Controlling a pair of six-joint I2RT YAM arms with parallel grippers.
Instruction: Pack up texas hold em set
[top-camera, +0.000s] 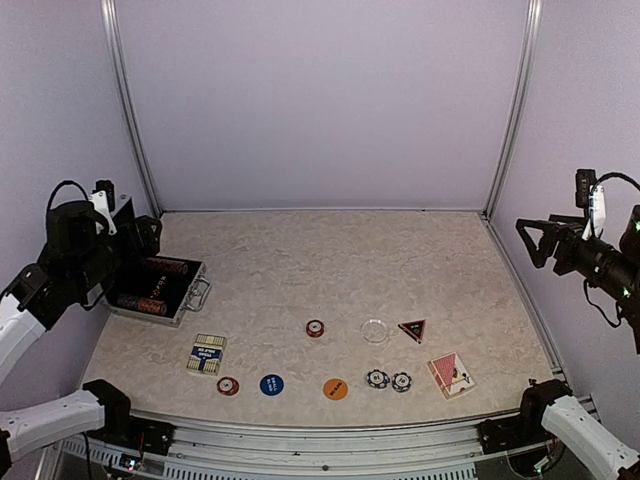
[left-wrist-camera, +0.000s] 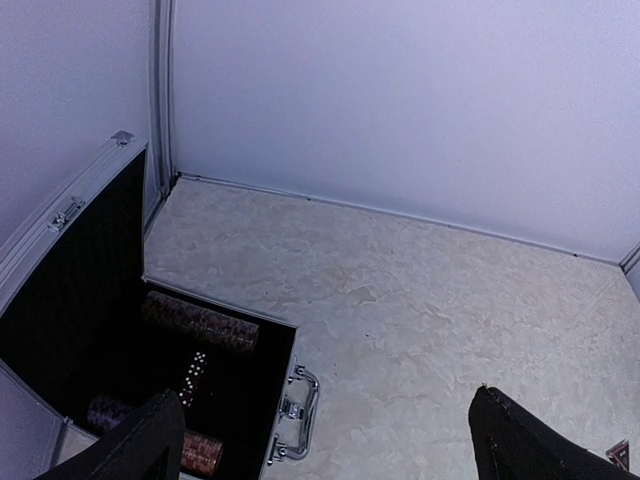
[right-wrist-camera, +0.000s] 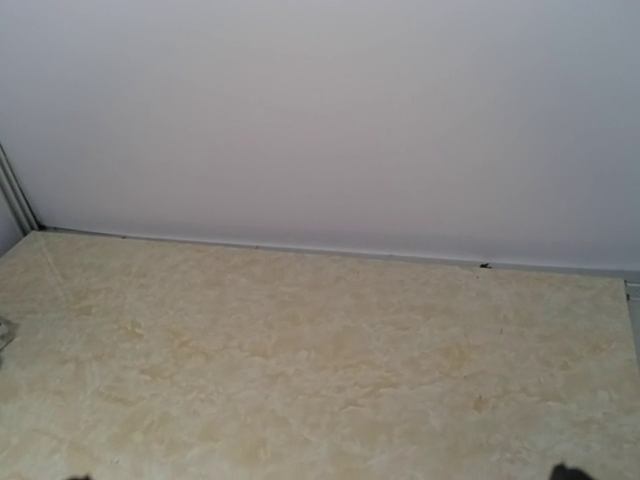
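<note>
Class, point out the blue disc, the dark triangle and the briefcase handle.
blue disc (top-camera: 271, 384), top external view, centre of its face.
dark triangle (top-camera: 412, 329), top external view, middle of its surface.
briefcase handle (left-wrist-camera: 313, 405), left wrist view, its metal bar.

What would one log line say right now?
case open, chips inside | left gripper open, by case | right gripper open, empty | loose: blue deck, red deck, triangle

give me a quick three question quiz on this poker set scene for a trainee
1. True or false: the briefcase lid is shut.
2. Which lies nearest the clear disc? A) blue disc B) dark triangle C) blue card deck
3. How many loose striped chips lie on the table?
Key: 1 false, it stands open; 2 B; 3 four.
</note>
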